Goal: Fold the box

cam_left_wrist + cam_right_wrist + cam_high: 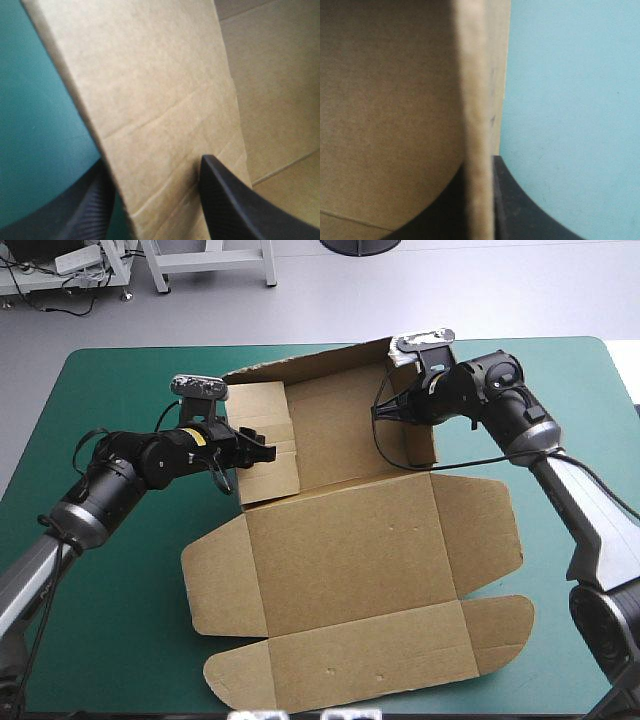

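At mid-table, toward the far side, the brown box [350,510] sits part-formed: the far wall [310,365] and both side walls are raised, and the lid [350,570] with its flaps lies flat on the near part of the teal-green cover [110,620]. The left gripper [258,452] straddles the left wall [275,480], one black finger outside and one on the inner face. It is still closing on the board, not yet clamped. The right gripper [395,408] pinches the right wall [422,448] at its top edge, fingers all but closed on the sheet. Step in hand, as judged: turning the side walls inward to tuck them. The next move calls for both arms rolling the panels in evenly, else the creases may spring back. No other object shows nearby. The far wall stands close behind both grippers and could crowd them.
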